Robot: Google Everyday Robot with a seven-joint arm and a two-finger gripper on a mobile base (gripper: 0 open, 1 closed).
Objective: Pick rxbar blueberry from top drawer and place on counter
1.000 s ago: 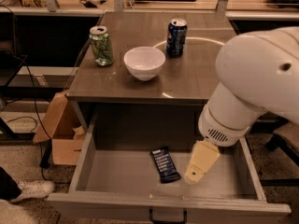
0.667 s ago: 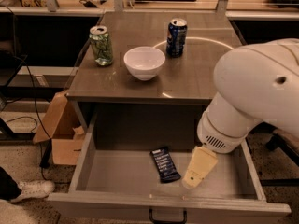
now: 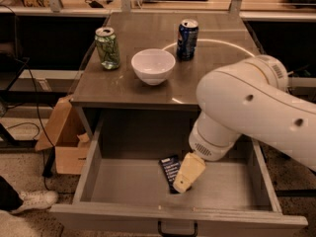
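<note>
Rxbar blueberry (image 3: 169, 168): lies flat on the floor of the open top drawer (image 3: 123, 186), near the middle, the only item in it. Gripper (image 3: 183, 181): down inside the drawer, overlapping the bar's right and lower part; whether it is spread or closed cannot be told. A second ago it hung just right of the bar, clear of it; bar position unchanged. Counter (image 3: 148, 28) above: white bowl (image 3: 153, 65), looks empty; green can (image 3: 107, 47); blue can (image 3: 187, 38).

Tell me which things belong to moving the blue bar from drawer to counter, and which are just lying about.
Job: rxbar blueberry, top drawer, counter, pincer in the drawer over the bar.
Lying about: green can, white bowl, blue soda can, cardboard box.
</note>
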